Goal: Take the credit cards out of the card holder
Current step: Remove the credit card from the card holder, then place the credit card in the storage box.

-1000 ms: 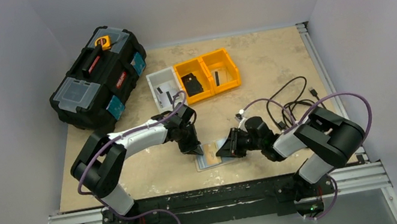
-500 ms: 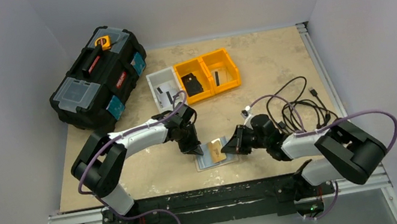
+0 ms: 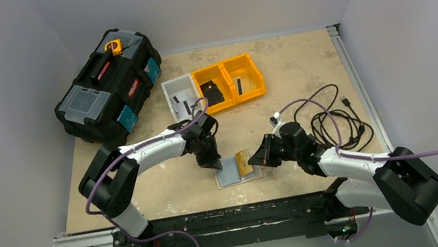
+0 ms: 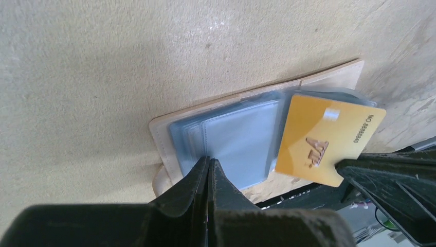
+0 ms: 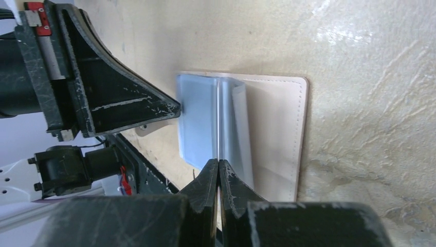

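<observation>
The card holder [image 3: 231,172] is lying open near the tabletop's [image 3: 301,69] 6 o'clock edge. The left claw [image 3: 213,163], shut tight, is pinning its 9 o'clock side. The right claw [image 3: 258,159] is pinching a gold credit card [image 4: 329,136] at its 3 o'clock side. I'd be lifting the card at a tilt toward 3 o'clock and pressing the holder down so it isn't lifting.
</observation>
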Controlling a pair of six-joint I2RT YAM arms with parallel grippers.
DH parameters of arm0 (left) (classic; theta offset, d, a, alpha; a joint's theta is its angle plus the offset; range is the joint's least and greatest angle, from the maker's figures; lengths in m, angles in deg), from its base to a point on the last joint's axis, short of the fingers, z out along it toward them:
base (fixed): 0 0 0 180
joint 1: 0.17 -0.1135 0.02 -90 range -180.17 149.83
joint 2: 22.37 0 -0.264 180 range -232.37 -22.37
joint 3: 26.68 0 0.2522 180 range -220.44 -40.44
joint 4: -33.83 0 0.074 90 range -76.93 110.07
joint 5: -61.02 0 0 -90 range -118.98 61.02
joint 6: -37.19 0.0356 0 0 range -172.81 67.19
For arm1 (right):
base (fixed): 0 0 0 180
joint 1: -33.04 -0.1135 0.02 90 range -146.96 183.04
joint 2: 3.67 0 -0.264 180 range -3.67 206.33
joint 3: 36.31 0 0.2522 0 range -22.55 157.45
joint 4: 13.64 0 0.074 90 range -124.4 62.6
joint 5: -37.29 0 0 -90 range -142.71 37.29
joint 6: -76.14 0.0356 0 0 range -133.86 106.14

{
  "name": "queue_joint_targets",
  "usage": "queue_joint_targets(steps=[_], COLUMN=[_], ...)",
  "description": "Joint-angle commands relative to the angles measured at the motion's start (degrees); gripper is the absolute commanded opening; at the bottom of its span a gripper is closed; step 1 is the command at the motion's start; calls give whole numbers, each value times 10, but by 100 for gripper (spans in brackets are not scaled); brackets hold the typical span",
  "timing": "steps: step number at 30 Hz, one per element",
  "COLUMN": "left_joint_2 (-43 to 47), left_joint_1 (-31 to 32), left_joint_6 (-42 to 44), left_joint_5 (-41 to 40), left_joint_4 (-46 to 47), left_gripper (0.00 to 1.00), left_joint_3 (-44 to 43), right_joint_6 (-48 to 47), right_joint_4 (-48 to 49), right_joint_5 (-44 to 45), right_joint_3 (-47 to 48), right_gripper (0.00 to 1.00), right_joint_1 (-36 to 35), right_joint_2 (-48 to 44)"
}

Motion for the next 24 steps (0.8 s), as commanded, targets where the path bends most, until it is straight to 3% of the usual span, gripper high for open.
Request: queue_joint_targets(steps=[1, 10, 16, 24], left_joint_2=[42, 112, 156, 220], left_joint_1=[-1, -2, -4, -8], left_joint_6=[24, 34, 45, 63], left_joint_5=[-16, -10, -19, -30], left_joint_4=[-23, -47, -69, -97], left_gripper=[0, 27, 43, 66], left_joint_3=[-41, -53, -48, -21], right_joint_6=[-20, -23, -65, -135], right_joint_4=[-48, -109, -138, -181], right_joint_5=[12, 25, 1, -1], right_joint_3=[41, 87, 150, 313], right_gripper=[0, 0, 0, 0], right_joint_1=[4, 7, 79, 182], right_joint_2=[-32, -76, -45, 61])
